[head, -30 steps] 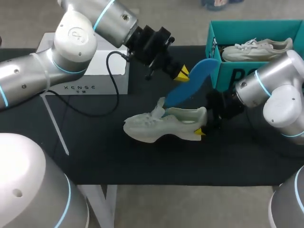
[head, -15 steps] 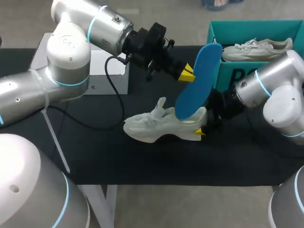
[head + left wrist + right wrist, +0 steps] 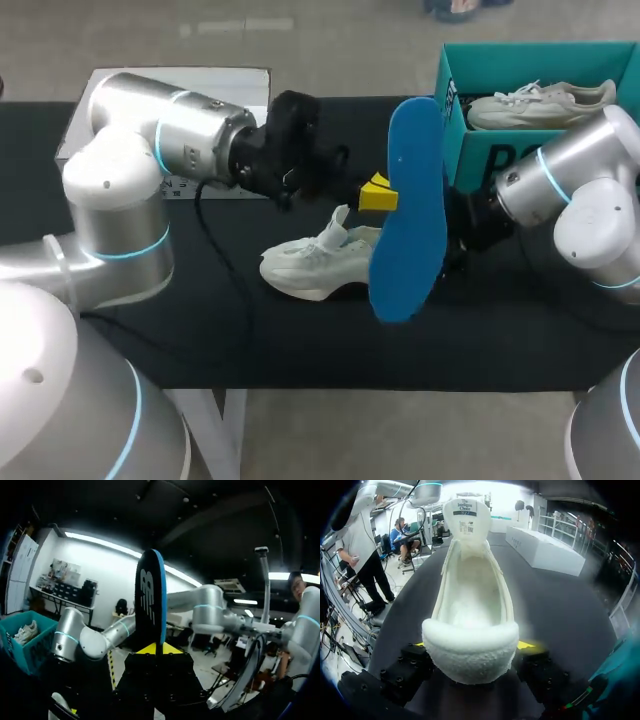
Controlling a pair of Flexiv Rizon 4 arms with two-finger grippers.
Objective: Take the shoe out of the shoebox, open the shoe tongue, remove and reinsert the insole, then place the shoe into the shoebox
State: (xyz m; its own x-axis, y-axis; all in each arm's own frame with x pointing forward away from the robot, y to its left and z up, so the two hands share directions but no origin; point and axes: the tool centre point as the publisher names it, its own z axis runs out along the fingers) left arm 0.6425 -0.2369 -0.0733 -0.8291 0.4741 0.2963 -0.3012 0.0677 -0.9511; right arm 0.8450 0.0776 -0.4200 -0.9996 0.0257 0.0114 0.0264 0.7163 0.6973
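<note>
The black worktop (image 3: 200,330) carried everything. The left gripper (image 3: 156,649) clamped the blue insole (image 3: 150,600), which was edge-on in its wrist view and broad-faced from overhead. The right gripper (image 3: 470,645) pinched the heel of the white shoe (image 3: 470,605) at mid-worktop, a grip the insole hid from overhead. The teal shoebox (image 3: 480,160) sat at the far right corner.

Blue insole (image 3: 410,210) upright, outside white shoe (image 3: 310,268)
</note>
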